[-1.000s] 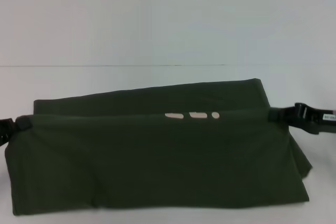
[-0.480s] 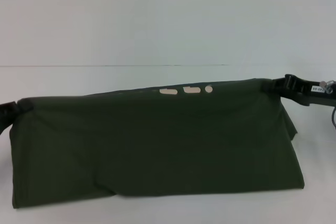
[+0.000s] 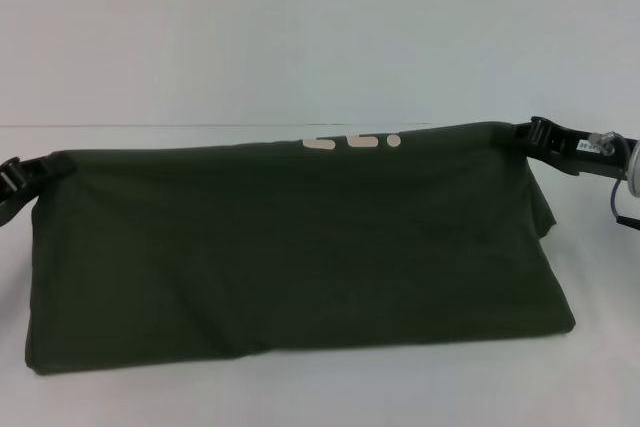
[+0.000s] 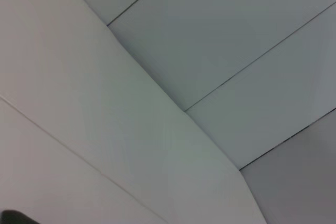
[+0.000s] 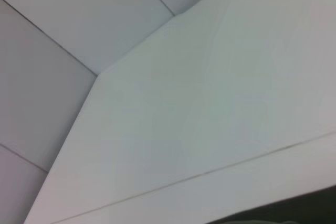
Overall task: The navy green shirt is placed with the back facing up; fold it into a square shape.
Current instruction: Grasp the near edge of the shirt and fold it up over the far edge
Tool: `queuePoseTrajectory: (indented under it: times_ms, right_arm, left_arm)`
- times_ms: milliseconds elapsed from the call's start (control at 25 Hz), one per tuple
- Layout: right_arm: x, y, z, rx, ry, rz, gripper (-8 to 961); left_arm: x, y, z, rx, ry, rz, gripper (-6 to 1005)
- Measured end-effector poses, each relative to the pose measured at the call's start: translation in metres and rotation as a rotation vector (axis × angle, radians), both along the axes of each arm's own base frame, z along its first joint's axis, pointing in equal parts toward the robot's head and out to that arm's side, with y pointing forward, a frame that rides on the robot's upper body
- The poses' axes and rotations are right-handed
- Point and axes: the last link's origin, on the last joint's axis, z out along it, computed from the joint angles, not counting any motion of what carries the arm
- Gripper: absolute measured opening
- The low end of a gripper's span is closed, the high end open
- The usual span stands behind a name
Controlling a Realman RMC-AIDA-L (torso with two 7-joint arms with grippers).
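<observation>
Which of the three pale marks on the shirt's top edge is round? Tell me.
The one nearest the right gripper: a small round dot on the navy green shirt. The other two marks are elongated bars.

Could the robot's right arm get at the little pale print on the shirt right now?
Probably not. The right gripper is shut on the navy green shirt at its top corner, holding it up with the left gripper; the pale print sits mid-edge, unobstructed.

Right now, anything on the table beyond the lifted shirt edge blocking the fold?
Nothing visible: the white table beyond the dark olive-green knit shirt shows bare. Left gripper and right gripper hold its raised edge at each end.
</observation>
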Motion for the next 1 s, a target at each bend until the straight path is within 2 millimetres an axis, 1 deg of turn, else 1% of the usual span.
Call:
queuePoseTrajectory:
  times_ms: [200,320,440,640,1000]
  right_arm:
    - [-0.005,0.007,-0.011,0.031,-0.062,0.012,104]
    - [-0.007,0.009,-0.018,0.049,-0.094,0.011,106]
    - [-0.008,0.013,-0.019,0.064,-0.112,0.006,108]
    - [-0.009,0.015,-0.018,0.083,-0.115,-0.005,112]
    - [-0.011,0.016,-0.021,0.081,-0.115,-0.003,118]
  left_arm:
    - [0.002,0.013,-0.008,0.033,0.066,0.024,50]
    - [0.001,0.017,-0.013,0.043,0.094,0.039,57]
    - [0.001,0.019,-0.018,0.048,0.115,0.056,65]
    - [0.0,0.021,-0.019,0.072,0.12,0.064,78]
    - [0.004,0.024,-0.026,0.081,0.131,0.066,101]
